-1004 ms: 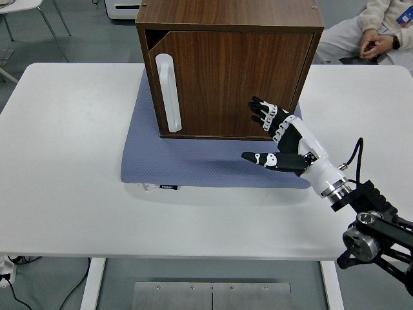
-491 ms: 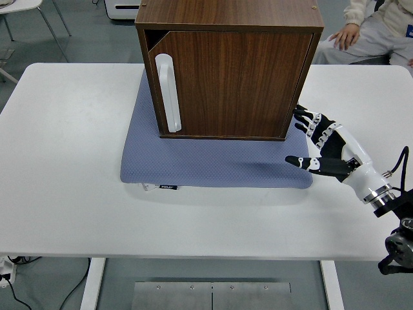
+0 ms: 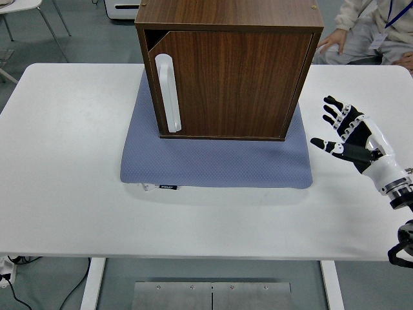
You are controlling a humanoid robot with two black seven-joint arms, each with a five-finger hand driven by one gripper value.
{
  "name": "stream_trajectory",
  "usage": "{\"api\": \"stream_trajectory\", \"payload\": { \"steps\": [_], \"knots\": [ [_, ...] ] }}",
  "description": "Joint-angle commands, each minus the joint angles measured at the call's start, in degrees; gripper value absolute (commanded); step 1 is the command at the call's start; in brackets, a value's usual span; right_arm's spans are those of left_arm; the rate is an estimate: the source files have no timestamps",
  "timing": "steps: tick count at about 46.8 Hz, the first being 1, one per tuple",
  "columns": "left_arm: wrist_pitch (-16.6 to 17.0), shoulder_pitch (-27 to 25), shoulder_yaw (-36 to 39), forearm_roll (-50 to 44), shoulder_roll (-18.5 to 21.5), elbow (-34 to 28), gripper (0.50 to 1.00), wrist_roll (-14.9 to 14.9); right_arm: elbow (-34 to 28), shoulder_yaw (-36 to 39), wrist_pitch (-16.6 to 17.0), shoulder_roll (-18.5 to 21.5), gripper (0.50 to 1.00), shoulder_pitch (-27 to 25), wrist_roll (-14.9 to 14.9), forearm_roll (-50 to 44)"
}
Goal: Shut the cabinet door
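Right hand (image 3: 353,134) at right of frame, fingers spread, empty, clear of the cabinet (image 3: 229,68); door (image 3: 226,84) seemingly almost shut.

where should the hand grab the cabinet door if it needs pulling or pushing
Take the white handle, the upright bar near the door's left edge. It stands proud of the wood, so fingers can probably wrap it from the front. The right hand is open, off to the cabinet's right, so it would have to cross over.
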Motion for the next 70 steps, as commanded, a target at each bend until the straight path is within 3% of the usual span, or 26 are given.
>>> {"api": "stream_trajectory", "payload": {
  "steps": [1,31,70],
  "knots": [
    [0.0,-0.01,0.0,0.0,0.0,0.08,1.0,-0.01,-1.17,0.51,0.01,0.08,1.0,0.06,0.0,0.96],
    [0.0,-0.01,0.0,0.0,0.0,-0.01,1.0,-0.01,-4.51,2.88,0.01,0.35,1.0,-0.65,-0.72,4.04],
    [0.0,-0.01,0.0,0.0,0.0,-0.01,1.0,-0.01,-4.6,5.43,1.33,-1.5,1.0,-4.69,-0.37,4.04]
  ]
}}
